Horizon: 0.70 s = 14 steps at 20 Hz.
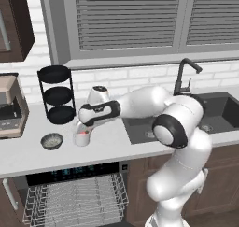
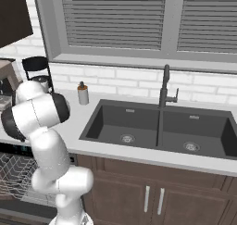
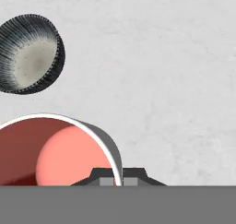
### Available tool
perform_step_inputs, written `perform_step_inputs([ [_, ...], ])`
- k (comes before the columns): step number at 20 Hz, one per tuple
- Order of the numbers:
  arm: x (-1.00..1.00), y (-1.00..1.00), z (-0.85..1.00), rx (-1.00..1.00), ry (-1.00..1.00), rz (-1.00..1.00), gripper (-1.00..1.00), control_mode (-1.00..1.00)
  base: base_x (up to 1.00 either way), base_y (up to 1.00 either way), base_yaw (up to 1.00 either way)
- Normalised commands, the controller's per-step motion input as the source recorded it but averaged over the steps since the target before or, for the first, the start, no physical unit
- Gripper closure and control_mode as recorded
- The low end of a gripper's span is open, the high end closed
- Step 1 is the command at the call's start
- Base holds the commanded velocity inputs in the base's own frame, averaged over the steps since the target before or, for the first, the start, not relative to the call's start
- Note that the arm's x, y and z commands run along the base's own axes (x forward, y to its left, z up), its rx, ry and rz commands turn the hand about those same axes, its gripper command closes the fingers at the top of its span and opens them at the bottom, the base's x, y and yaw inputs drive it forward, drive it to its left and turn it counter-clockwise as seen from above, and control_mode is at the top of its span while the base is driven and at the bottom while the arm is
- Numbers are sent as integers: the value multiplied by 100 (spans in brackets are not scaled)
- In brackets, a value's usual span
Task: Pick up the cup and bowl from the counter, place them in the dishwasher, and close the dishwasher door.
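**Tool down over the cup's rim**

The tool (image 1: 83, 126) sits right at the cup (image 1: 81, 138), pointing down onto it. In the hand view the tool's (image 3: 119, 180) two dark tips stand on either side of the cup's (image 3: 55, 149) white wall, one inside the red hollow and one outside, close against the rim (whether they actually press the wall, I cannot tell). The cup stands upright on the light surface (image 1: 107, 144).

Just to the cup's left on that surface lies the bowl (image 1: 51, 140), apart from it, its speckled inside facing up; the hand view shows the bowl (image 3: 30, 54) near the cup but clear of it.

Behind both stands a black tiered rack (image 1: 57, 94) against the brick wall. To the right the dark sink (image 1: 219, 111) is set into the surface, with a black tap (image 1: 183, 76) behind it. Below the surface's edge the dishwasher (image 1: 70, 173) is open, its white wire rack (image 1: 77, 198) pulled out.
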Motion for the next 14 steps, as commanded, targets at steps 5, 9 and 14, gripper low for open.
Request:
perform_step_inputs([
  [5,-100,-25,50,7,-16,-7,100,-100,0,0,0],
  [9,-100,24,34,-14,-12,-17,100,-100,0,0,0],
  [14,-87,54,20,-23,-1,-31,100,-100,0,0,0],
])
